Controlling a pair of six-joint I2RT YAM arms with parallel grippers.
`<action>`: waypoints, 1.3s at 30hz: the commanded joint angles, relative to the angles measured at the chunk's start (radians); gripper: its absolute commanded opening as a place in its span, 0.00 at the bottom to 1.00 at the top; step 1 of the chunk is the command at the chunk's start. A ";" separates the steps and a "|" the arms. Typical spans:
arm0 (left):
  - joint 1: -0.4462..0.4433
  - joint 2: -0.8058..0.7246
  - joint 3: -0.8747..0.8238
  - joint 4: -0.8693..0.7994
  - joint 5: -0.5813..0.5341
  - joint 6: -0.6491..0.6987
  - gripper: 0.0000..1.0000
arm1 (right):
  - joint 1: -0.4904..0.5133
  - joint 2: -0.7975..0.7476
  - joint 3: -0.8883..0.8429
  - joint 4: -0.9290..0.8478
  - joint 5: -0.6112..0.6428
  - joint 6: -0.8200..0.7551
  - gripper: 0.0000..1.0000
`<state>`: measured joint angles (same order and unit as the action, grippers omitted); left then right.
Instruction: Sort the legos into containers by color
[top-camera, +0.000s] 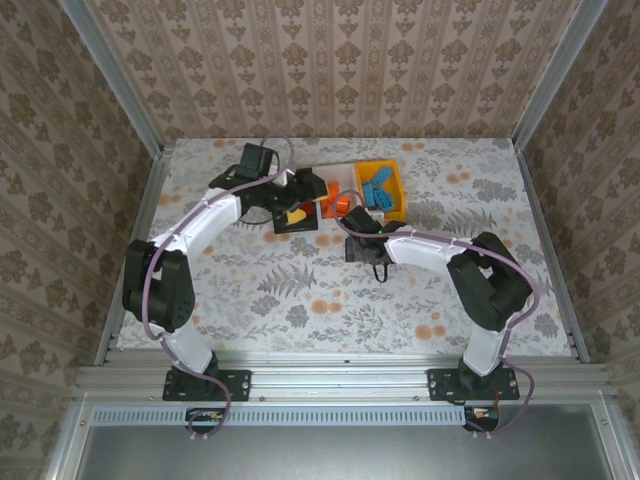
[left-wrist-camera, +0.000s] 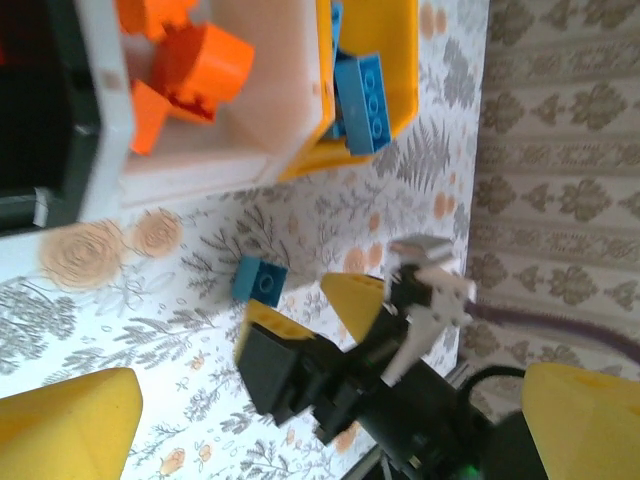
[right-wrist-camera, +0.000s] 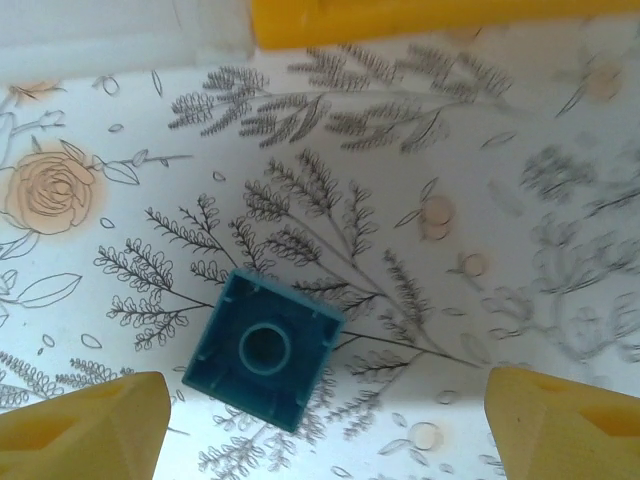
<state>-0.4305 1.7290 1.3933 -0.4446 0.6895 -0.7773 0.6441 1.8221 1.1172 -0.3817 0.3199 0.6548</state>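
The right hand (right-wrist-camera: 322, 395) stands wide, and between its yellow fingers (right-wrist-camera: 85, 425) a light blue lego (right-wrist-camera: 265, 348) lies hollow side up on the patterned surface (right-wrist-camera: 450, 170), just on the near side of the containers (top-camera: 399, 182). The left hand (left-wrist-camera: 330, 405) is also spread wide and holds nothing; it hangs by the black bin (left-wrist-camera: 40, 110) at the left end of the row. Orange legos (left-wrist-camera: 190, 65) lie in the white middle bin (left-wrist-camera: 270, 90), blue ones (left-wrist-camera: 362, 95) in the yellow bin (left-wrist-camera: 400, 50) on the right.

Blue brick (right-wrist-camera: 263, 348) on fern-and-rose-patterned table (right-wrist-camera: 420, 200); orange bricks (left-wrist-camera: 195, 70) in white bin (left-wrist-camera: 270, 110), blue in yellow bin (left-wrist-camera: 400, 60); black bin (left-wrist-camera: 75, 100) perhaps red inside.
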 joint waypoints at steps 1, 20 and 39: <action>0.005 0.013 0.006 -0.026 -0.002 0.025 0.99 | -0.001 0.053 0.005 0.068 -0.080 0.105 0.83; 0.028 0.026 0.014 -0.036 -0.004 0.030 0.99 | -0.001 0.061 0.098 0.052 0.137 -0.053 0.27; 0.085 0.026 0.014 -0.041 -0.012 0.033 0.99 | -0.192 0.156 0.524 -0.074 0.113 -0.300 0.28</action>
<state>-0.3695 1.7401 1.3933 -0.4683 0.6815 -0.7631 0.4965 1.8904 1.5597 -0.3721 0.4656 0.4114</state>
